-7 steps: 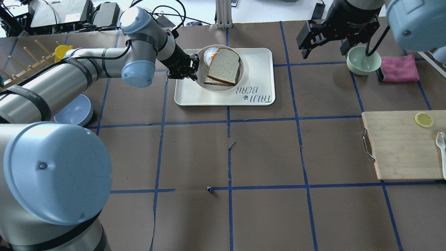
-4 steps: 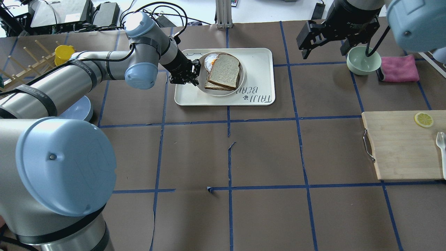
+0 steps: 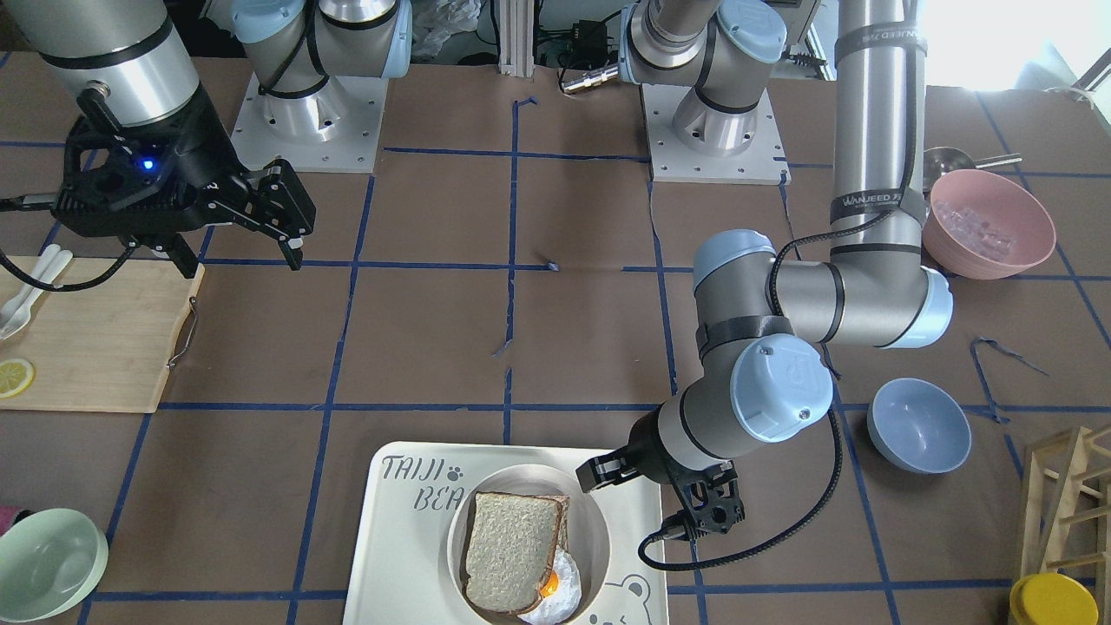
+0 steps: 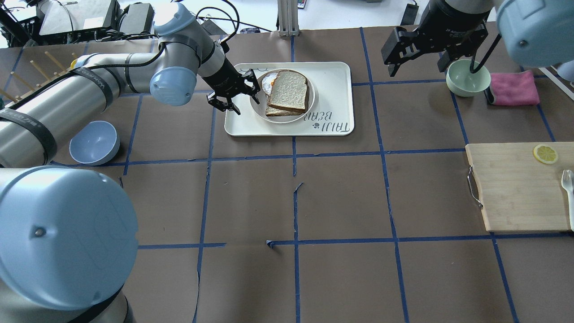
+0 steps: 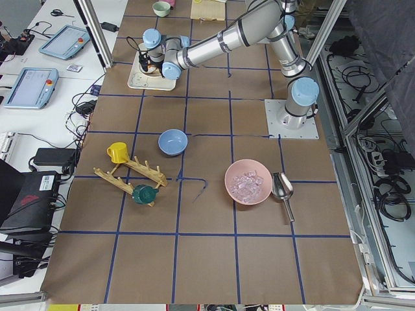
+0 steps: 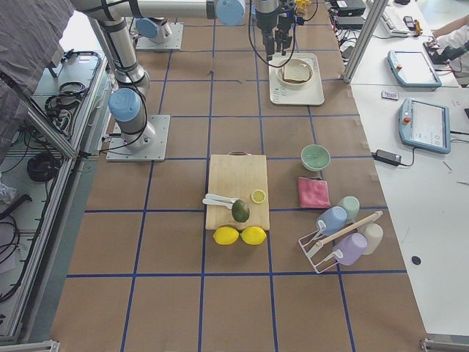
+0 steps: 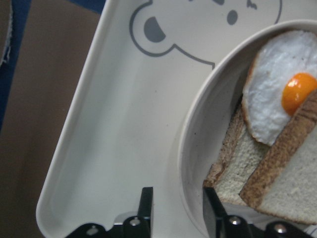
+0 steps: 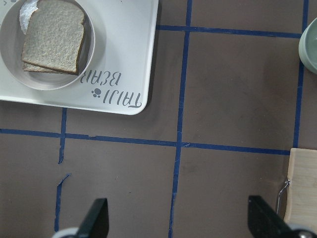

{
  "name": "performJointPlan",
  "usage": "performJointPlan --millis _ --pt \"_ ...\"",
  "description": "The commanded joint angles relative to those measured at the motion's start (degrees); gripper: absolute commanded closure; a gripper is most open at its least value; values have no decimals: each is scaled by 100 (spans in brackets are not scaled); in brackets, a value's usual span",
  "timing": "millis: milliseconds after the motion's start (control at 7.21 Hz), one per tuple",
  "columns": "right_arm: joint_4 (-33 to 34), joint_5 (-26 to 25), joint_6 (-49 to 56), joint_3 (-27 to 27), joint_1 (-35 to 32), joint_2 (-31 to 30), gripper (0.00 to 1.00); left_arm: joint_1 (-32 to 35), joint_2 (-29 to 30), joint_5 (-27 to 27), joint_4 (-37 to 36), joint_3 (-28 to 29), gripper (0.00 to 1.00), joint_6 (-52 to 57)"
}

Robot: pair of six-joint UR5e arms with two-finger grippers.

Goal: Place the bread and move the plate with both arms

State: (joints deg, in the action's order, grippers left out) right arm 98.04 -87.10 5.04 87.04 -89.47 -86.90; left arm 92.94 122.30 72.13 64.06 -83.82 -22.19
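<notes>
The bread (image 4: 289, 91), a speckled slice with a dark crust, lies on top of a second slice and a fried egg on the round cream plate (image 4: 257, 106). The plate rests on the "TAIJI BEAR" tray (image 4: 334, 80). My left gripper (image 4: 245, 99) is open at the plate's left edge. In the left wrist view (image 7: 177, 206) its fingers stand either side of the plate's rim (image 7: 190, 163), apart from it, with the bread (image 7: 292, 183) to the right. My right gripper (image 4: 391, 60) is open and empty, high over the table to the right of the tray; its wrist view shows its fingers wide apart (image 8: 178, 218).
A pale green bowl (image 4: 468, 78) and a pink cloth (image 4: 513, 87) sit at the back right. A wooden cutting board (image 4: 515, 188) with a lemon slice (image 4: 545, 154) is at the right edge. A blue bowl (image 4: 94, 142) lies under my left arm.
The plate, held by its rim above the tray, has come down onto the tray. My left gripper has opened and let go of the rim. The right arm has not moved.
</notes>
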Motion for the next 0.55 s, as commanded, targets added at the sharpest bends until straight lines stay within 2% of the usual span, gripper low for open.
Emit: performJointPlan --millis 0,139,416 --pt "-5 0 -3 6 0 -2 0 39 -826 152 1041 -2 0 5" --pt "4 9 -3 -3 0 -2 0 83 -1248 370 1517 -55 0 13" --pt "4 0 6 -3 9 -2 0 101 -2118 433 2518 -99 0 57"
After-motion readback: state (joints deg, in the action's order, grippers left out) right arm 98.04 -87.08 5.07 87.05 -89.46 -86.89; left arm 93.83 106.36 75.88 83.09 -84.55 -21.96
